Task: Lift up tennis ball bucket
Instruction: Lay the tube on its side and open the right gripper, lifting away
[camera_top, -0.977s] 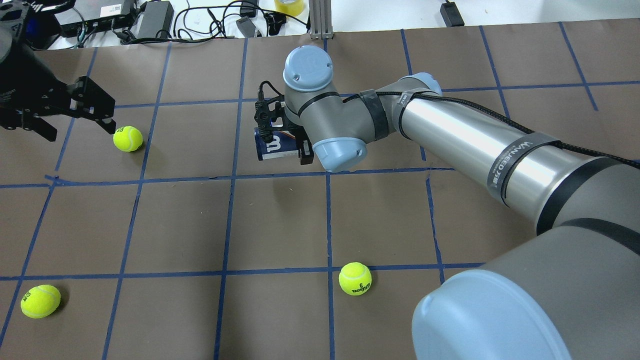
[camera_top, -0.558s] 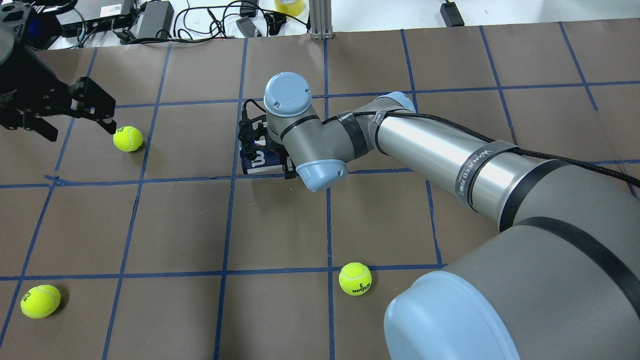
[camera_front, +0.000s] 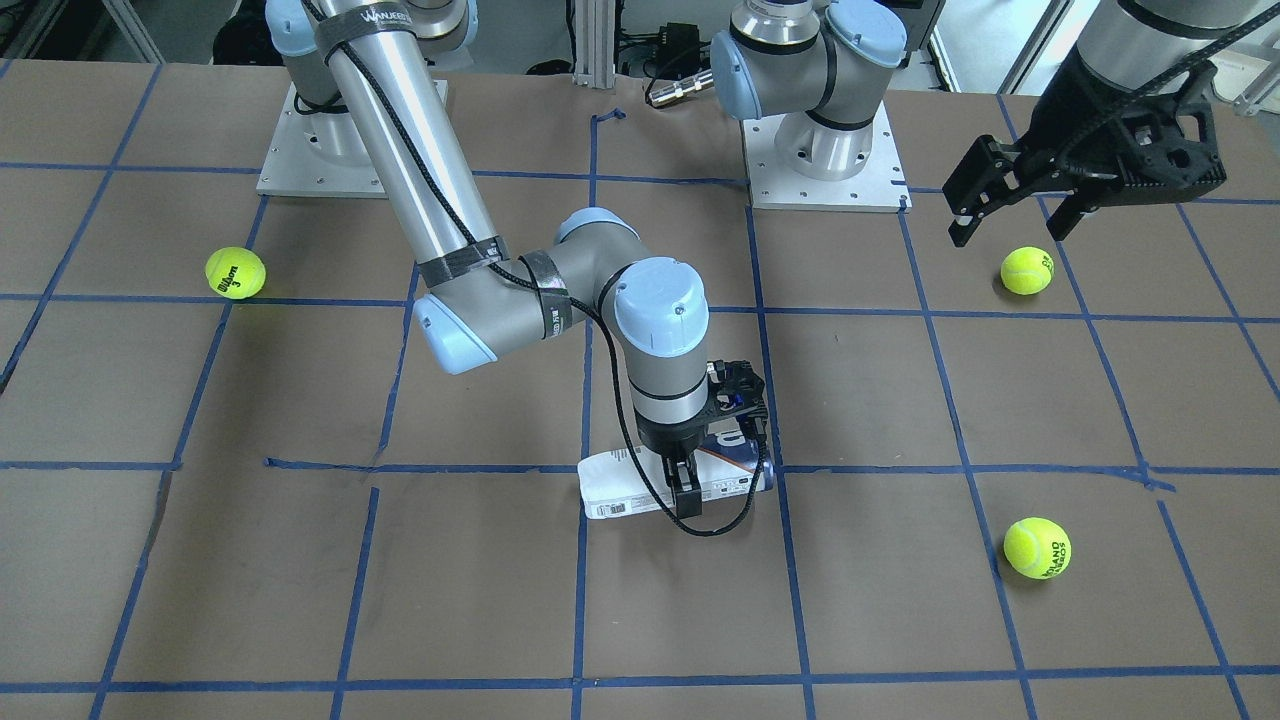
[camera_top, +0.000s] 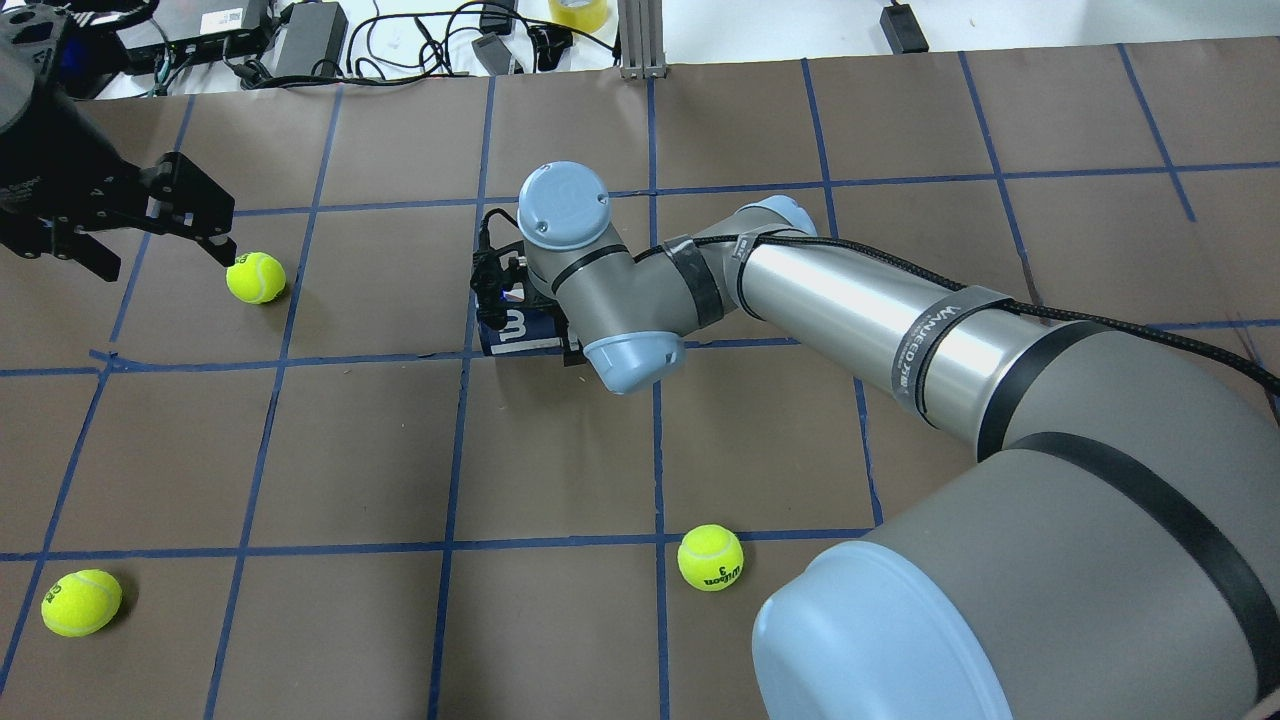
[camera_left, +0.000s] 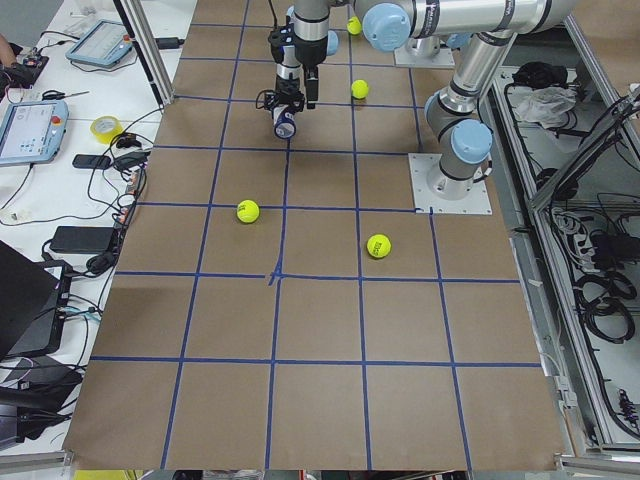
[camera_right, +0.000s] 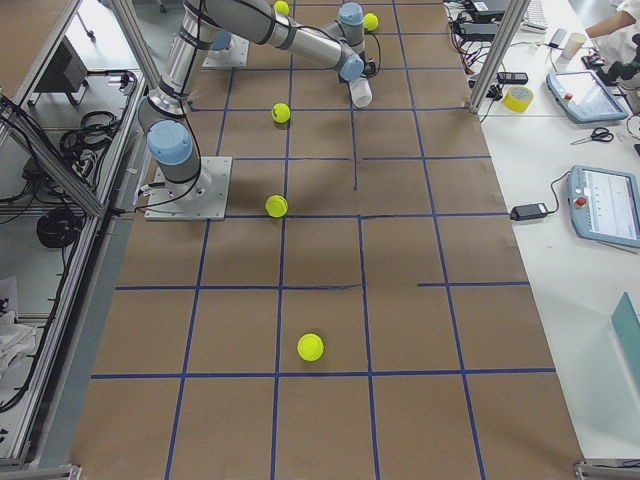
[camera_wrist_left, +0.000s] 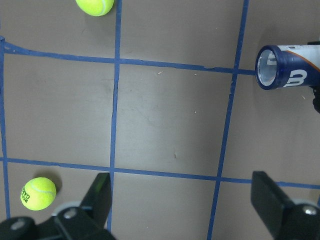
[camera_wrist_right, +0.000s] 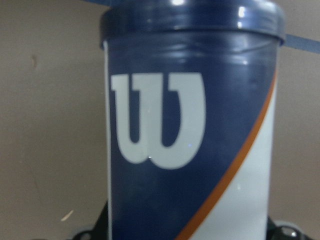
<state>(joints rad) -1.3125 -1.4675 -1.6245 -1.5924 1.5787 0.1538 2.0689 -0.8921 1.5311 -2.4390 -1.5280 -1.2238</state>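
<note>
The tennis ball bucket (camera_front: 625, 490) is a slim white and navy can with a white "W". It lies on its side near the table's middle and also shows in the overhead view (camera_top: 510, 333). My right gripper (camera_front: 685, 482) points down over it, its fingers on either side of the can's middle and shut on it. The can fills the right wrist view (camera_wrist_right: 185, 150). Its open navy rim shows in the left wrist view (camera_wrist_left: 285, 67). My left gripper (camera_top: 165, 262) is open and empty, hovering beside a tennis ball (camera_top: 255, 277).
Two more tennis balls lie on the brown paper, one at the near left (camera_top: 80, 602) and one at the near middle (camera_top: 710, 557). Cables and power bricks (camera_top: 310, 35) sit beyond the far edge. The two arm bases (camera_front: 825, 150) stand at the robot's side.
My right gripper has moved left and nearer in the overhead view, and the can has moved with it. The right wrist looks lower. The left arm has hardly moved.
</note>
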